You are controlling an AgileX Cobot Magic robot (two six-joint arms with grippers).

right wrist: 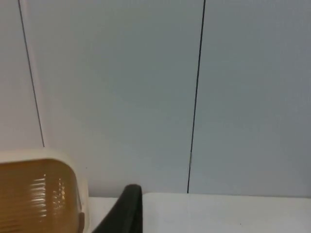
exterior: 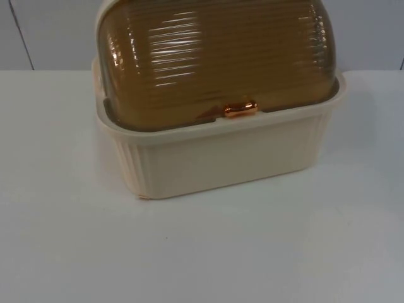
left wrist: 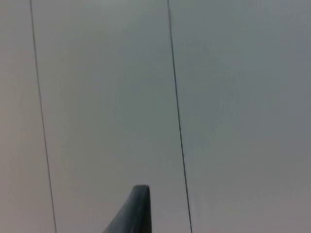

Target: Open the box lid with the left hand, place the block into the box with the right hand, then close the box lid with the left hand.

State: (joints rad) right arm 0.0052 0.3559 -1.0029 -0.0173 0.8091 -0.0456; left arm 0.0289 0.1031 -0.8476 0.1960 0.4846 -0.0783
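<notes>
White tabletop running back to grey partition wall; cream box sitting upper centre, amber ribbed lid staying down. Left gripper, right gripper: jaws' state impossible to tell.

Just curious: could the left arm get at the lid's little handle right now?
Probably yes: the handle sits on the shut lid facing the bare table, nothing before it. The left pincer faces the wall.

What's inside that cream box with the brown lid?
The ribbed amber lid is shut on the cream box, its copper-colored handle at the front rim. The lid is tinted, so nothing inside can be made out; the contents stay hidden.
</notes>
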